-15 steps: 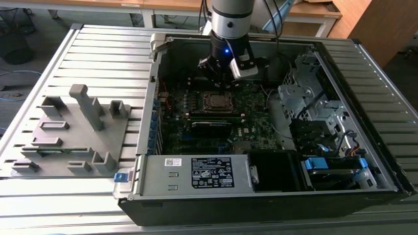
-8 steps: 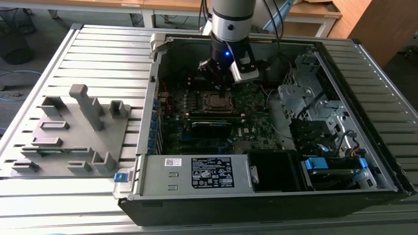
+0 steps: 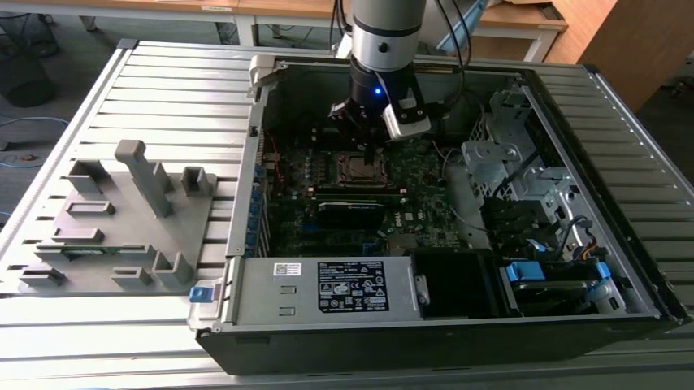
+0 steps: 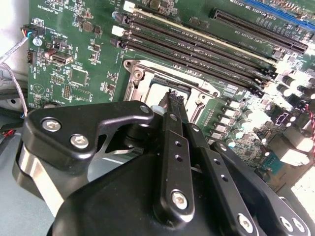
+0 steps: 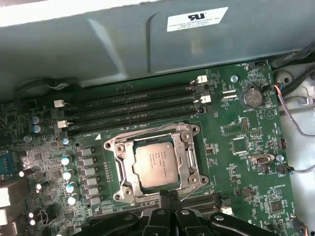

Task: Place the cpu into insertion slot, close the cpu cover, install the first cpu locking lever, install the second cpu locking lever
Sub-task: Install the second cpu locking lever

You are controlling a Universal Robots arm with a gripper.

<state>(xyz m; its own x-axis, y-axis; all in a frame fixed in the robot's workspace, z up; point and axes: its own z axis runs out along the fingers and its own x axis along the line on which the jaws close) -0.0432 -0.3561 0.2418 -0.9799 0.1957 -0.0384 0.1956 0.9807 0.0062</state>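
My gripper (image 5: pixel 170 196) is pinched shut and empty at the insertion slot (image 5: pixel 119 147) edge; just beyond, the cpu (image 5: pixel 156 165) sits seated under the cpu cover (image 5: pixel 186 156). I judge lever work underway, needing precise hooking

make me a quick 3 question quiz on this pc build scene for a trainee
1. True or false: the cpu already lies in the insertion slot.
2. Where does the gripper sit in the first wrist view? A) at the edge of the socket B) over the coin cell battery C) on the grey fixture tray outside the case
3. Fill in: the long black memory slots run between the socket and the grey ____ wall of the case.

Key:
1. True; the cpu cover frames it.
2. A
3. metal
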